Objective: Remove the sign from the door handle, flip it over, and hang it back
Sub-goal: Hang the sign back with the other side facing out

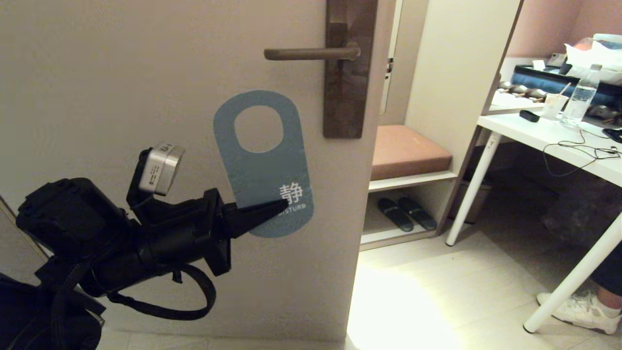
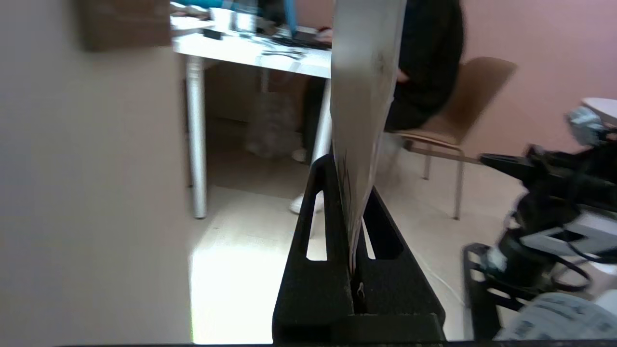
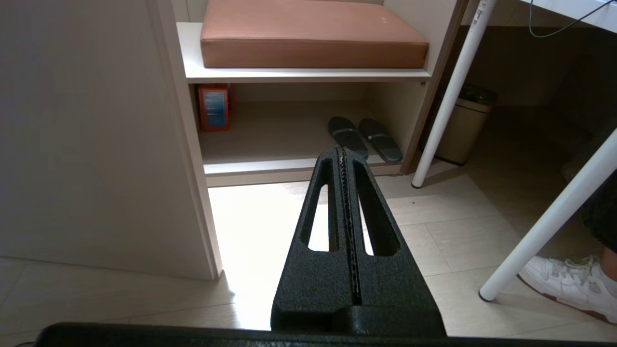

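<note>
The left gripper (image 1: 279,206) is reaching up and forward, its fingers (image 2: 315,212) clamping the sign (image 1: 265,160). The right gripper (image 3: 343,154) is pointing roughly level, fingers pressed together.

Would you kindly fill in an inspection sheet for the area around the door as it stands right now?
Surface: pale door, closed side facing the camera.
Job's things: sign off the door handle, held below it, blue-grey face showing.
Clutter: slippers on the low shelf; water bottle and cup on the white desk.
Grippers: left gripper shut on the sign's lower edge; right gripper shut, empty, held roughly level.
Cables: thin cable across the desk.
Surroundings: cushioned bench, a seated person's white shoe.
</note>
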